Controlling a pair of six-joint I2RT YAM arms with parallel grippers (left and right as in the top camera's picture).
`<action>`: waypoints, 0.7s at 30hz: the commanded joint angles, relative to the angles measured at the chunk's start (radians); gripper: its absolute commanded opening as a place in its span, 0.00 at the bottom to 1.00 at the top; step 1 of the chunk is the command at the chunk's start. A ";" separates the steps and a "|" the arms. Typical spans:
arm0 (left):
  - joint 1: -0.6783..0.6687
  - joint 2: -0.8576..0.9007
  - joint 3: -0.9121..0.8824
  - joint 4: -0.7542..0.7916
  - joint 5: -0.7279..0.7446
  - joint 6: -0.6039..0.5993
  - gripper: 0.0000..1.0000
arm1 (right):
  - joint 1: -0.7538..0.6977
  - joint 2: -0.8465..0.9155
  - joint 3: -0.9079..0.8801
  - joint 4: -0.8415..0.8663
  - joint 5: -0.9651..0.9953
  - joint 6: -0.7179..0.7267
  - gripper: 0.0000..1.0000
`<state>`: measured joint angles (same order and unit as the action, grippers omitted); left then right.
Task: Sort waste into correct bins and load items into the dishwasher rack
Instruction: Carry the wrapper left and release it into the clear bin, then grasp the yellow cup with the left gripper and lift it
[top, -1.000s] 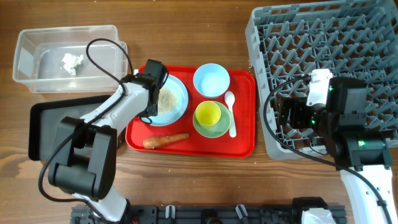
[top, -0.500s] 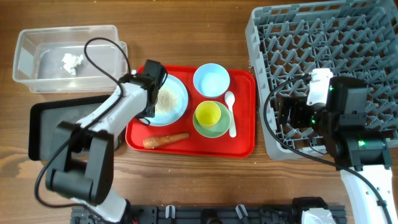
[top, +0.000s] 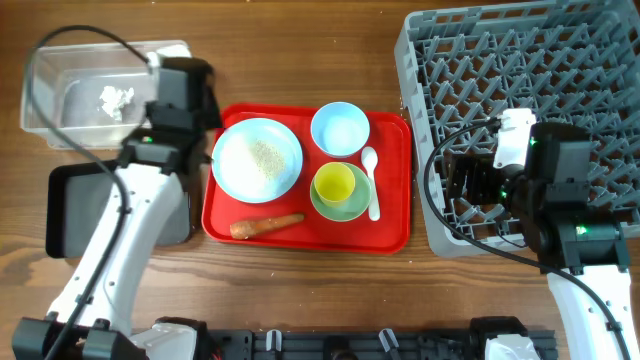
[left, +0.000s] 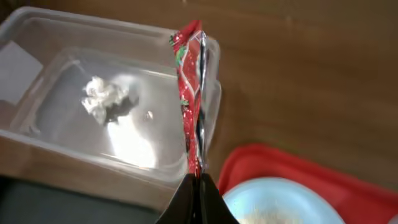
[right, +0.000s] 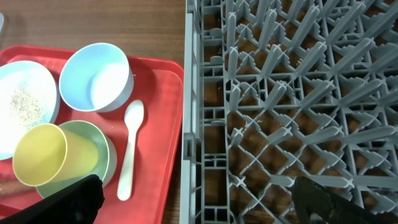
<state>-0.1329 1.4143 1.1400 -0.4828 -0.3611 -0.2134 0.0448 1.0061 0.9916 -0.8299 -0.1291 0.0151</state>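
Note:
My left gripper (left: 200, 182) is shut on the red snack wrapper (left: 189, 93) and holds it upright over the right rim of the clear tub (left: 62, 146). The tissue wad (left: 102, 99) lies in the tub (top: 40, 60). On the red tray (top: 390, 232) are the blue plate (top: 232, 160) with rice grains (top: 265, 155), a blue bowl (top: 339, 130), a yellow cup (top: 334, 184) inside the green bowl (top: 350, 211), a white spoon (top: 371, 180) and the carrot stick (top: 266, 224). My right gripper (right: 199, 205) is open and empty over the left edge of the rack (top: 520, 60).
The black tray (top: 75, 215) lies in front of the clear tub, left of the red tray. The grey rack fills the right side. Bare wooden table shows along the front and between the red tray and the rack.
My left gripper has left the plate's left edge and swung back-left to the clear tub, holding the red wrapper. The right arm has not moved.

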 joint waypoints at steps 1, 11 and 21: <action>0.143 0.024 0.012 0.103 0.149 0.019 0.04 | -0.003 0.000 0.022 0.002 0.017 0.014 1.00; 0.319 0.201 0.012 0.248 0.331 0.019 0.30 | -0.003 0.000 0.022 0.002 0.017 0.014 1.00; 0.313 0.097 0.012 -0.045 0.621 0.018 0.47 | -0.003 0.000 0.022 0.002 0.017 0.014 1.00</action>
<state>0.1822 1.5555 1.1461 -0.4252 0.0948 -0.2001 0.0448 1.0061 0.9920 -0.8291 -0.1291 0.0151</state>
